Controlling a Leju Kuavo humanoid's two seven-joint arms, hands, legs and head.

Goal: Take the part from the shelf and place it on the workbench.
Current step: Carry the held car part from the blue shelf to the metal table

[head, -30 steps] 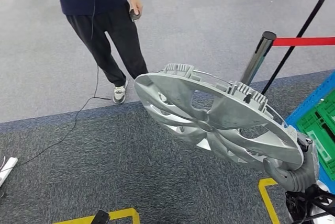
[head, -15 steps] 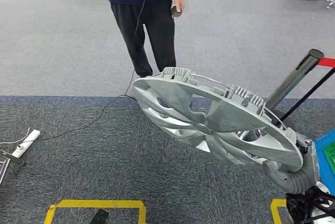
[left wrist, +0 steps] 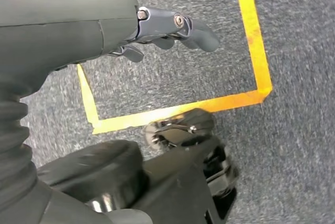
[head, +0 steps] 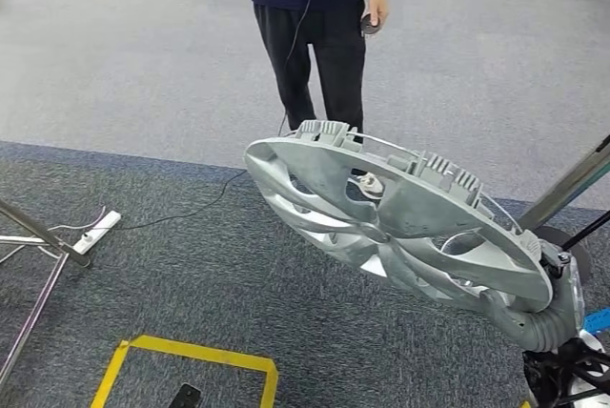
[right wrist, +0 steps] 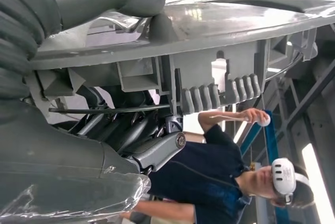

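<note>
The part is a large silver wheel cover (head: 403,227) with open spokes and ribbed clips on its rim. It hangs tilted above the carpet, right of centre in the head view. My right hand (head: 536,317) grips its near right rim from below. Close up, the right wrist view shows the wheel cover's rim (right wrist: 221,22) clamped between the thick grey thumb and the darker fingers (right wrist: 158,150) of my right hand (right wrist: 99,4). My left hand (left wrist: 158,30) hangs over the floor, fingers apart, with nothing in it.
A person in dark clothes (head: 316,36) stands just beyond the cover, holding a small controller. A cable and power strip (head: 97,232) lie on the carpet at left, beside metal stand legs (head: 36,236). Yellow floor tape (head: 194,356) marks a box ahead. A slanted pole (head: 568,189) stands right.
The whole view has swung left, so the camera turned: the person and pole slid right, the blue pallet almost left the picture, stand legs appeared. My right hand still holds the wheel cover the same way.
</note>
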